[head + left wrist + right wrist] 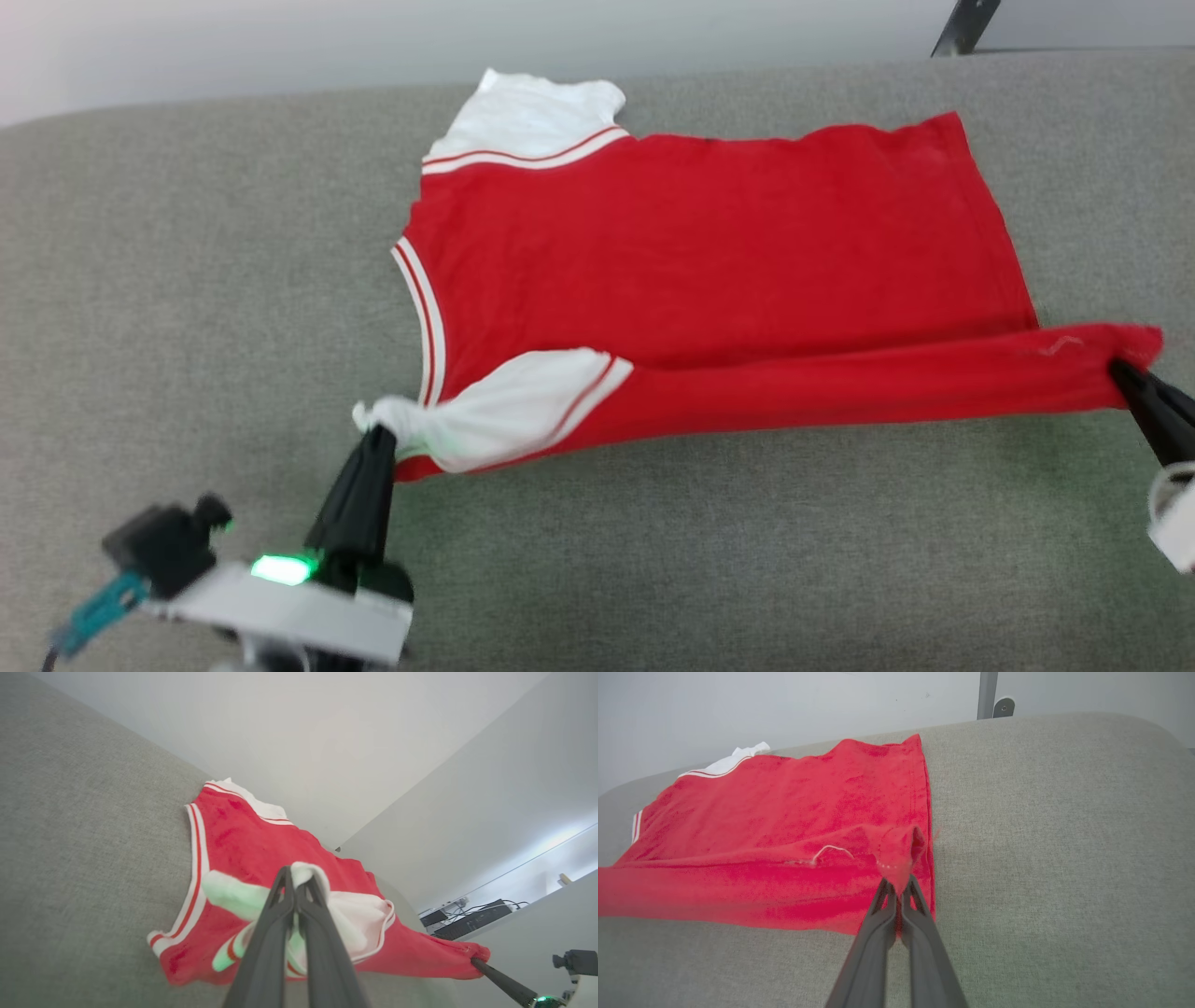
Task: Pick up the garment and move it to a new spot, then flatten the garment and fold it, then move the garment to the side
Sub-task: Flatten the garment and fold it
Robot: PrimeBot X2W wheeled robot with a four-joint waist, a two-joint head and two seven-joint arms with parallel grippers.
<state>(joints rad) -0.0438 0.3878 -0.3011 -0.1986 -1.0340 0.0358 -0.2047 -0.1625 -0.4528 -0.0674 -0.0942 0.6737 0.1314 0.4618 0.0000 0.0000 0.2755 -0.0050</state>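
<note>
one garment [709, 243]: left claw [378, 439], right claw [1120, 371]

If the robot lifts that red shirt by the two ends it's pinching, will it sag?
Probably floppy: the garment bunches into a knot where the left gripper pinches its white sleeve. Its near edge looks straight only because the right gripper pulls the hem corner taut, so it would likely sag with slack. Two fingertip pinches lift that edge, so likely light.

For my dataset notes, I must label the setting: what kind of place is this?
Probably an indoor lab or test room: a grey fabric-covered surface holding the garment, bare pale walls, and electronics with cables in the background.
</note>
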